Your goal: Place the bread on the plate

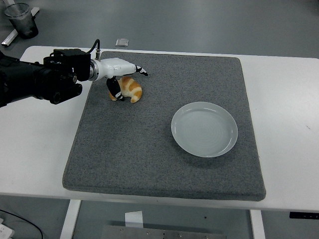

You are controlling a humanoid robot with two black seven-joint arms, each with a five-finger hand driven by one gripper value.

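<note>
The bread [132,90], a small golden croissant, lies on the grey mat [164,149] near its far left corner. My left hand [129,81], white with black fingertips, reaches in from the left and sits over the bread. Its thumb [115,91] points down at the bread's left side and its fingers [141,70] stretch out above the bread's far side, not closed on it. The pale round plate [204,129] stands empty on the mat's right half, well apart from the bread. The right arm is out of view.
The mat covers most of the white table [289,99]. A dark cup [22,20] stands beyond the table's far left corner, and a small grey object [122,42] lies past the far edge.
</note>
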